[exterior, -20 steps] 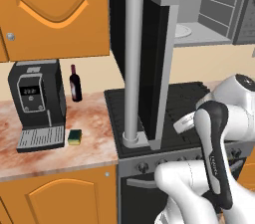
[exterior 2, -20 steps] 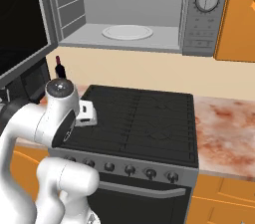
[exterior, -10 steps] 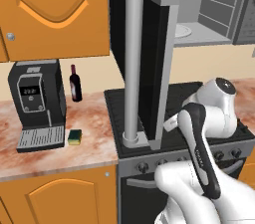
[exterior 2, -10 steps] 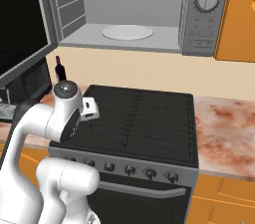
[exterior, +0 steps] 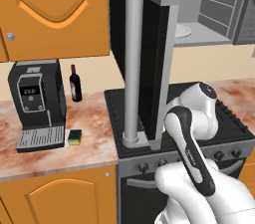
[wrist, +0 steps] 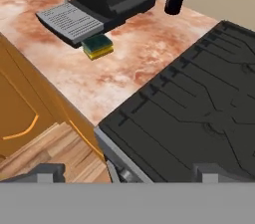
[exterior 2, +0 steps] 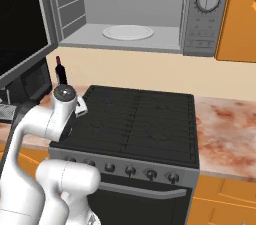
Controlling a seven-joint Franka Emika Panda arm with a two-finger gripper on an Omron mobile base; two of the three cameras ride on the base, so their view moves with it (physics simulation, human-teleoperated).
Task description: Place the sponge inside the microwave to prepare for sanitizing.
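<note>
The sponge [exterior: 75, 137] [wrist: 97, 46], a small yellow block with a dark green top, lies flat on the marble counter right beside the coffee machine's drip tray. The microwave [exterior 2: 128, 16] hangs above the stove with its black glass door [exterior: 144, 58] swung wide open, showing a light grey inside and a white turntable [exterior 2: 128, 32]. My gripper [wrist: 129, 172] is open, its fingertips [wrist: 48, 172] far apart with nothing between them. It hovers over the stove's front left corner, looking down at the counter, well short of the sponge.
A black coffee machine [exterior: 37, 103] stands at the counter's left, with a dark wine bottle [exterior: 75, 82] behind the sponge. The black stove [exterior 2: 135, 119] lies under the microwave. The open door with its long grey handle [exterior: 133, 63] juts out over the stove's left edge. Orange cabinets [exterior: 55, 11] hang above.
The arm has swung left across the stove toward the counter with the sponge. The gripper has stayed open. Sponge and microwave door have not moved.
</note>
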